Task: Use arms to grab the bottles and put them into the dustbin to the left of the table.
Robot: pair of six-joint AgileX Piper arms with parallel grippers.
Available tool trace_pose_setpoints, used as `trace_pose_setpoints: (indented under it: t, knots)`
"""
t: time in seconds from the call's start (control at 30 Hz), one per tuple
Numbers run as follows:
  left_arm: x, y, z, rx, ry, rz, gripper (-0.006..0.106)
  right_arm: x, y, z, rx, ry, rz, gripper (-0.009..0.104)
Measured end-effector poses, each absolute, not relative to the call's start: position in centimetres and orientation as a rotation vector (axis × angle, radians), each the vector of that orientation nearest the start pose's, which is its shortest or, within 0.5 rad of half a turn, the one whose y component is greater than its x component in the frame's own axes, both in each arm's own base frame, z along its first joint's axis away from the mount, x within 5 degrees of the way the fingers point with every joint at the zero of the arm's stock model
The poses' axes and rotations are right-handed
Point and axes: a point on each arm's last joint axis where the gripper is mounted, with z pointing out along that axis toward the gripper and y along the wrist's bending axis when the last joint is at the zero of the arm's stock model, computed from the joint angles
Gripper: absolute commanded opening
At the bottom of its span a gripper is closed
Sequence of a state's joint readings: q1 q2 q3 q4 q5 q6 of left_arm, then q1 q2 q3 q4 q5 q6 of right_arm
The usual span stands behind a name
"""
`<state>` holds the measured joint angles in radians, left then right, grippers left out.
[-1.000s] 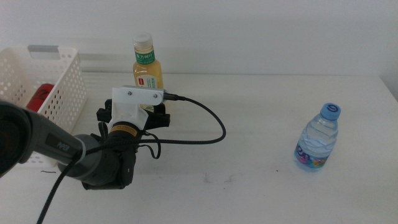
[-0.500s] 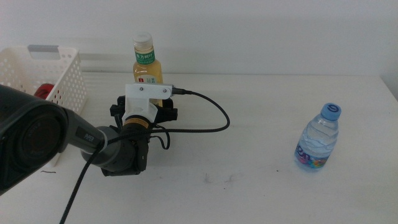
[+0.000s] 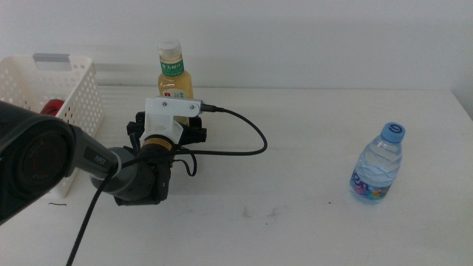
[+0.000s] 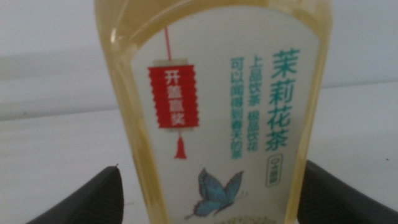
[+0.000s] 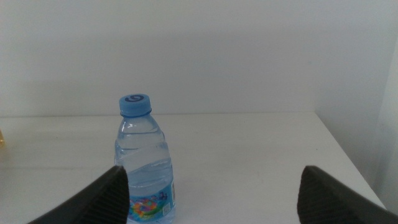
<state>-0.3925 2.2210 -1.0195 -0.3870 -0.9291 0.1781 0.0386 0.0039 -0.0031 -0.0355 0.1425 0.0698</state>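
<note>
Now that it has closed in since a second ago, the left end effector straddles the tea bottle, jaws spread, ready to clamp.

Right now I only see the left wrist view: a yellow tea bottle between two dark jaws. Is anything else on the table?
Observer: Yes, a blue-capped water bottle stands far right; the right gripper faces it, jaws open.
Operator: Where does my bottle go?
Observer: Probably the white basket just left of the left gripper.
Operator: Is it empty?
Observer: No, something red shows through its grid.
</note>
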Motion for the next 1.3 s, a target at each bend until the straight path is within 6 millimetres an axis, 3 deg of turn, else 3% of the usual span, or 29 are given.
trace_pose_setpoints:
  t: [0.57, 0.67, 0.8, 1.0, 1.1, 1.3]
  knots:
    - [44.3, -13.7, 7.5, 0.097, 1.725, -0.011, 0.093, 5.6, 0.2, 20.1, 0.001, 1.627, 0.052, 0.093]
    - [44.5, -13.6, 7.5, 0.091, 1.707, -0.006, 0.081, 5.6, 0.2, 20.1, 0.001, 1.627, 0.052, 0.093]
    - [44.5, -13.5, 7.7, 0.094, 1.687, 0.014, 0.047, 5.6, 0.2, 20.1, 0.001, 1.627, 0.052, 0.093]
    - [43.2, -13.0, 10.5, 0.03, 1.786, 0.031, 0.0, 5.6, 0.2, 20.1, 0.001, 1.627, 0.052, 0.093]
    - [41.1, -12.6, 13.0, 0.04, 1.815, 0.087, -0.002, 5.6, 0.2, 20.1, 0.001, 1.627, 0.052, 0.093]
    - [36.5, -12.3, 19.7, 0.037, 1.919, 0.093, -0.002, 5.6, 0.2, 20.1, 0.001, 1.627, 0.052, 0.093]
